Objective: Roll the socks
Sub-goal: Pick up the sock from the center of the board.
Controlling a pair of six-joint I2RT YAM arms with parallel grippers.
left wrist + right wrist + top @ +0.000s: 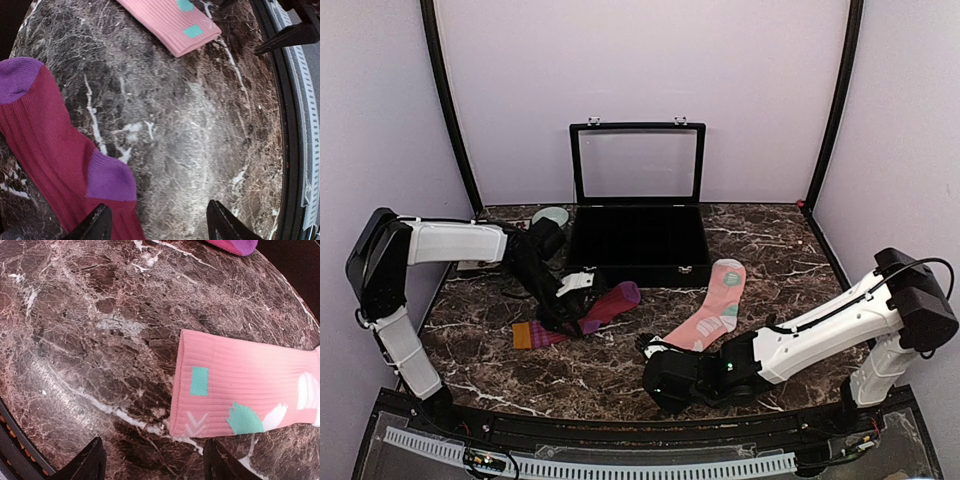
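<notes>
maroon sock (610, 305) centre-left, pink sock (715, 305) centre-right, apart on worktop (620, 370) | left gripper (157, 222), right gripper (152, 462) spread, empty | risk: pinch may catch one layer, cuff slides on slick marble, roll slack

the maroon sock (613, 305) with a purple toe lies flat, unrolled, left of and apart from the flat salmon-pink sock (715, 303).

Middle of maroon sock (615, 303) behind left arm (450, 242); pink sock's (250, 385) toe in view
</notes>
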